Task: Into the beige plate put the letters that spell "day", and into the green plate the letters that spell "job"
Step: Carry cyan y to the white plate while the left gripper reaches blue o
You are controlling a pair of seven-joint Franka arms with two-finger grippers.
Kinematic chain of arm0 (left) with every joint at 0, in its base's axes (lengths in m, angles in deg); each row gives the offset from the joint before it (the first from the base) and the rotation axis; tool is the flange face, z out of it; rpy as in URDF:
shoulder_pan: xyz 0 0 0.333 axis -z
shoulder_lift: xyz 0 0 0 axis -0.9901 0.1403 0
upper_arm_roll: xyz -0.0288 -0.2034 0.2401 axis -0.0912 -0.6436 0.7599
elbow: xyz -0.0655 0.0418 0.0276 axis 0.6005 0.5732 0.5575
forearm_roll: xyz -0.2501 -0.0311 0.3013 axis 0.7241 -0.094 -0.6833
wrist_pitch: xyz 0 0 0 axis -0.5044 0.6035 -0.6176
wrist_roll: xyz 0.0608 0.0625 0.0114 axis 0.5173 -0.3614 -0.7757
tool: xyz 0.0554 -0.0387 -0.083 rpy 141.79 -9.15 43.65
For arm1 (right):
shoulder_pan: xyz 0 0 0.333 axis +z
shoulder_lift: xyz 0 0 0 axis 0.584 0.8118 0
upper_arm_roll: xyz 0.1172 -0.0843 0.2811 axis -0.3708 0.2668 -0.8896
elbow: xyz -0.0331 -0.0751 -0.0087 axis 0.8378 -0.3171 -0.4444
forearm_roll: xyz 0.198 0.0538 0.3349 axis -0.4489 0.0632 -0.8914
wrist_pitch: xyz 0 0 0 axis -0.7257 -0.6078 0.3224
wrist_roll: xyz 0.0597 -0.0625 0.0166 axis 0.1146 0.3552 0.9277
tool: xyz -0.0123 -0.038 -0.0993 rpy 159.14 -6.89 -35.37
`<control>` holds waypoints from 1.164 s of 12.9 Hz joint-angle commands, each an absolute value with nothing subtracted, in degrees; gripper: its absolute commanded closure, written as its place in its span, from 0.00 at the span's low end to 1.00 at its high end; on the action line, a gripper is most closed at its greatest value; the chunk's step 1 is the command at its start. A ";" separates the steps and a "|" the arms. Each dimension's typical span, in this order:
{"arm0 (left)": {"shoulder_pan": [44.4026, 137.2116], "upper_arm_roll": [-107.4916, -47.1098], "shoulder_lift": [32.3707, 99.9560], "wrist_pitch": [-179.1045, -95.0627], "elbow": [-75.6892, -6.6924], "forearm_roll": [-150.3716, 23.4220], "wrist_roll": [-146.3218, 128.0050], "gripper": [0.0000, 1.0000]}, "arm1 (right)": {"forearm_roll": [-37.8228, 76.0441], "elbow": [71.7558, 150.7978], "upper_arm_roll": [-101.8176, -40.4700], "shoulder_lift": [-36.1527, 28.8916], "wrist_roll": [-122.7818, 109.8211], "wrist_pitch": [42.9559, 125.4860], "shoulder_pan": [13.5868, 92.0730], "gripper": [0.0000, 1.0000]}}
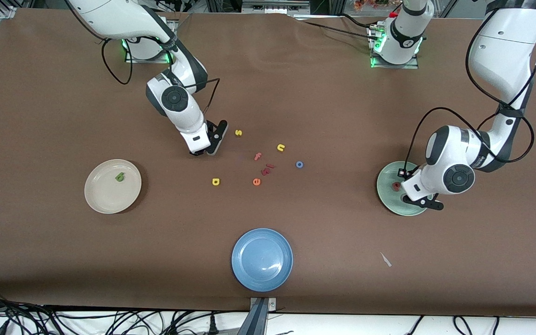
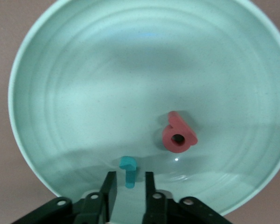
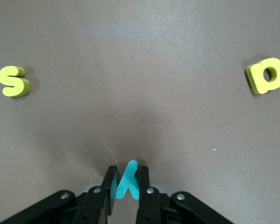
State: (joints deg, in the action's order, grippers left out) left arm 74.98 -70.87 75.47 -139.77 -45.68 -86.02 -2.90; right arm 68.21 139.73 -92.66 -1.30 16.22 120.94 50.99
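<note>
The green plate (image 1: 391, 204) lies toward the left arm's end of the table. My left gripper (image 1: 404, 194) hangs low over it, open, and the teal "j" (image 2: 129, 164) lies on the plate (image 2: 84, 84) between the fingers with a gap on each side. The pinkish-red "b" (image 2: 178, 133) lies in the same plate. My right gripper (image 1: 200, 152) is down at the table, part open around the teal "y" (image 3: 128, 184). The green "d" (image 1: 119, 177) lies in the beige plate (image 1: 105, 200). The yellow "a" (image 1: 215, 182) and the blue "o" (image 1: 299, 164) lie on the table.
Loose letters lie mid-table: yellow "s" (image 1: 238, 133), yellow "n" (image 1: 281, 147), pinkish "f" (image 1: 257, 156), orange "e" (image 1: 256, 182) and dark red pieces (image 1: 267, 170). A blue plate (image 1: 262, 259) lies near the front edge. A white scrap (image 1: 385, 259) lies beside it.
</note>
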 commanded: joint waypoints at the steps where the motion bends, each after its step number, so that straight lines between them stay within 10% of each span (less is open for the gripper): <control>1: 74.73 -73.03 71.58 -136.39 -46.07 -87.58 -2.18 0.00 | 69.05 135.85 -92.68 -0.73 16.88 117.17 50.24 1.00; 6: 75.86 -84.71 69.02 -133.65 -43.00 -83.20 -14.43 0.00 | 68.70 124.41 -89.71 -2.22 16.09 96.07 50.06 1.00; 15: 92.38 -86.22 78.67 -149.19 -42.46 -84.06 -61.57 0.00 | 61.25 124.23 -70.98 -3.81 3.99 97.44 49.97 1.00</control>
State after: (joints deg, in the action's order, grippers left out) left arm 91.16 -86.78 76.49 -146.43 -43.43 -83.84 -56.81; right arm 63.96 124.09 -72.90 -3.18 9.01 96.72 49.47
